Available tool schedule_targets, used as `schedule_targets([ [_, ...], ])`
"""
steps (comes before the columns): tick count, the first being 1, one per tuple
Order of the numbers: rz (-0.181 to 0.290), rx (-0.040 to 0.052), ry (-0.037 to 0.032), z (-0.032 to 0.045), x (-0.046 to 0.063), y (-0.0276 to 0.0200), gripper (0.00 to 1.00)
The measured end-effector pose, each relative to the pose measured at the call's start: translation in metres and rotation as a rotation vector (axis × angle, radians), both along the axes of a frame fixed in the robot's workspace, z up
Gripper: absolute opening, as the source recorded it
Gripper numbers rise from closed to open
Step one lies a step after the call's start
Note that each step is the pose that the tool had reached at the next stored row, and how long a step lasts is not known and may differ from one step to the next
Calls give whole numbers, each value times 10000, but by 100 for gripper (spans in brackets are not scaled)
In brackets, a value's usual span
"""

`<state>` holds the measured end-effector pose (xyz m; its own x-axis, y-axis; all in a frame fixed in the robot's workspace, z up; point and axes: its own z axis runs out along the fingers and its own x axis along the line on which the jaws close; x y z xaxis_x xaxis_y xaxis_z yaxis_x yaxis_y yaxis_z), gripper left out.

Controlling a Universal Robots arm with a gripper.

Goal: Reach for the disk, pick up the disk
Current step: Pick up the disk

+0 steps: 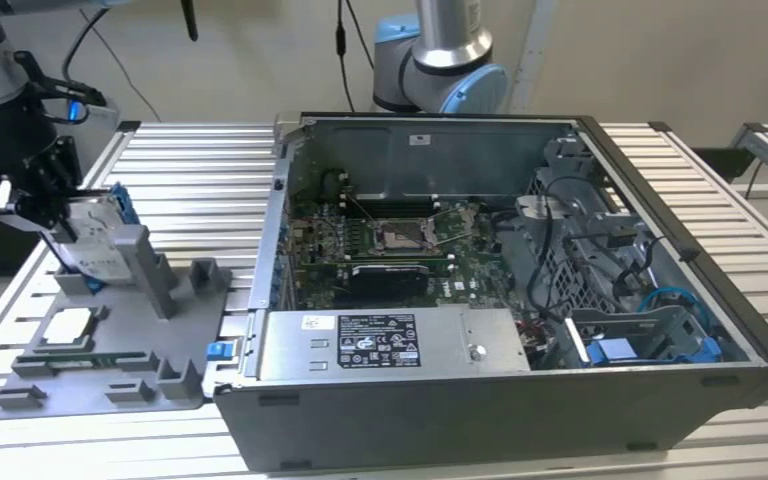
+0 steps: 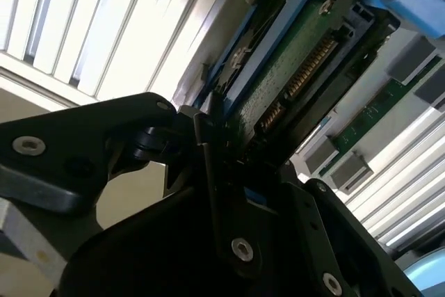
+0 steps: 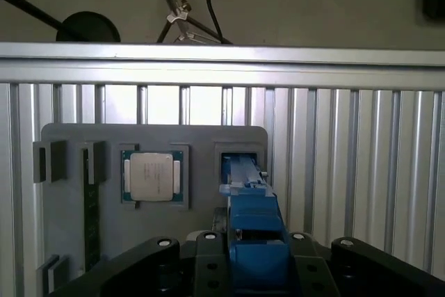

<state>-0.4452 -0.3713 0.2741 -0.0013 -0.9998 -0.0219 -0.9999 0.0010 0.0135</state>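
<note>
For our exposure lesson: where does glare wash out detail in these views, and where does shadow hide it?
Second wrist view: glare bleaches the table slats; the gripper reads near-black. Exterior view: glare washes out the table slats at the left and front, while the computer case interior is shadowed. First wrist view: the disk is evenly lit.

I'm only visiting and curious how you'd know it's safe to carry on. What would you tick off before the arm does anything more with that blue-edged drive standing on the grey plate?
1. The gripper is at the disk: ok, right against it at the exterior view's left.
2. The disk stands on edge in a slot of the grey plate: ok.
3. The disk is lined up with the gripper: ok, its blue rail sits centred between the gripper's black parts in the first wrist view.
4. The processor chip is apart from the disk: ok, flat in its own recess.
5. A firm hold on the disk: cannot tell.
</note>
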Motion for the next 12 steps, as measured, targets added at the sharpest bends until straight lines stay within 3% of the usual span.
schedule_targets([
  [12, 0, 0, 0, 159, 0, 0, 0],
])
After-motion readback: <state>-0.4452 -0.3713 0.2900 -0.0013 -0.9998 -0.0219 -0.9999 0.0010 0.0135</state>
